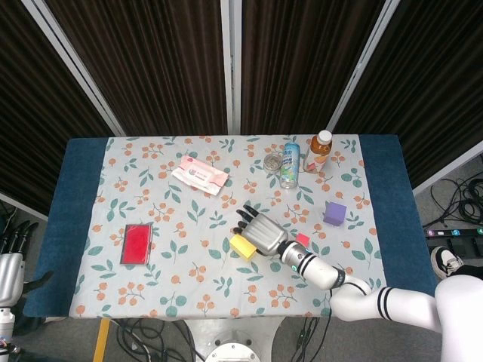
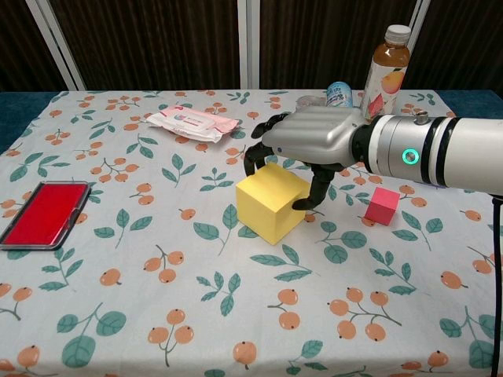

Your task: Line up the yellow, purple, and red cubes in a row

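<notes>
A: Looking at the yellow cube (image 2: 269, 201), I see it near the middle of the tabletop (image 2: 157, 314), with the right hand (image 2: 308, 145) curled over its far top edge. The fingers (image 2: 253, 155) come down on one side and the thumb on the other, touching the faces. I judge it is grasping the cube, though not yet lifting.

B: And the other two cubes?

A: The red cube (image 2: 382, 205) sits just to the right of the yellow one, apart from it. The purple cube (image 1: 334, 213) is further right and further back, well apart.

B: What could go wrong?

A: The cube is wide for this hold and the contact is only on the upper part. If the hand rises with so little contact, the cube may tilt or slip out. Also, the forearm passes close above the red cube and could push it.

B: Do the two views agree?

A: The chest view shows the thumb on the cube, which the head view hides under the hand. The head view shows the purple cube, and the left hand (image 1: 9, 264) at the far left edge; it is open.
</notes>
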Controlling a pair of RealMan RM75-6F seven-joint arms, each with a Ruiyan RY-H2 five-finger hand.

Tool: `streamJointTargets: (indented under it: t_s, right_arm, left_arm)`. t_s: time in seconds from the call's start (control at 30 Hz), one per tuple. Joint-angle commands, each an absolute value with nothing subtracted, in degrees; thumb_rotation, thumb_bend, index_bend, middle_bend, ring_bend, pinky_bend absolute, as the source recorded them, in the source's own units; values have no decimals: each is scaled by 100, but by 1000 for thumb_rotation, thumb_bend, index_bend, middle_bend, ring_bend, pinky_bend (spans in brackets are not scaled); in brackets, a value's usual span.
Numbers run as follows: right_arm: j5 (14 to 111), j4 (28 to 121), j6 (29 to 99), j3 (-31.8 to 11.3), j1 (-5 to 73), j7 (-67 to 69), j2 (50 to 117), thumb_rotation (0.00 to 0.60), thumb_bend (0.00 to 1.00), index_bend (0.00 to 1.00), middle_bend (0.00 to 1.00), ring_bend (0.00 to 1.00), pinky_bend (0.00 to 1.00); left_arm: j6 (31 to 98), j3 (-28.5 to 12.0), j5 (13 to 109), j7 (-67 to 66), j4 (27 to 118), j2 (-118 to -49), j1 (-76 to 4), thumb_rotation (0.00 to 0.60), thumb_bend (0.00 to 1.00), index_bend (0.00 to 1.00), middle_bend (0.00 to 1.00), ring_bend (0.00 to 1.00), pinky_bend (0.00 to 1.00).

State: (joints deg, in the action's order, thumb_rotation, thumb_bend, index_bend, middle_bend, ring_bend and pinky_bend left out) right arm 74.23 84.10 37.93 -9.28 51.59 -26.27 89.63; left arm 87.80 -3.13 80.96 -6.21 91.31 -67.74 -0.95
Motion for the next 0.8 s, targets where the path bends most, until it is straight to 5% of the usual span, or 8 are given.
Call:
streamJointTargets:
  t_s: [0.03,0.53,0.8]
  right_arm:
    - [7201,8487,4066,-1018,5107,-2667,8977,600,176,421,377,90,0]
    - [4173,8873,5561,-1331,5555,-4983,9761,600,176,379,420,134,0]
    - [3440,8812,6012,-1465,5848,-5413,10124,600,166,301,382,132,0]
  left_arm:
    - [8782,-316,8106,-609,9119,-6777,-95,600,138,165,192,141,156]
    - [8811,-310,8139,-591,9111,-6797,-65,600,137,165,192,141,156]
    - [8794,-318,8132,-537,9066,-6809,-64,600,137,166,192,141,156]
